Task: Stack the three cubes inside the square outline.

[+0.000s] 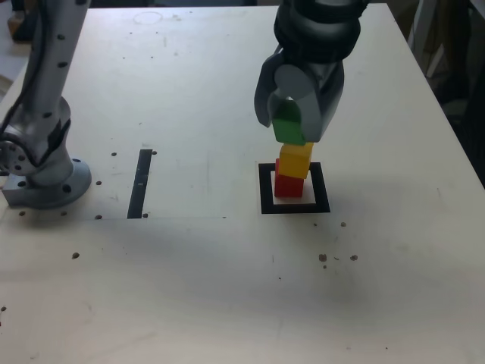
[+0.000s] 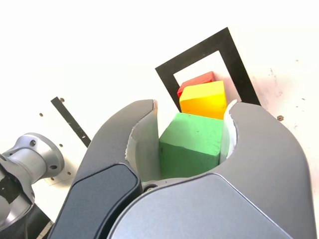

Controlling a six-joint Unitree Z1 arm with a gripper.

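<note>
On a pale wooden table (image 1: 227, 288), a thick black square outline (image 1: 266, 189) frames a small red cube (image 1: 289, 186) with a small yellow cube (image 1: 295, 159) stacked on it, right of a narrow black strip (image 1: 140, 182). Just above, the grey gripper (image 1: 292, 121) is clamped on a small green cube (image 1: 286, 125). Final stacking step: the next move likely calls for centring, lowering squarely, then releasing gently.

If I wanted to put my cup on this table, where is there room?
Free: the near side of the table, and between the black strip and the square outline. Crowded: the outline, with the red cube, yellow cube and gripper.
</note>
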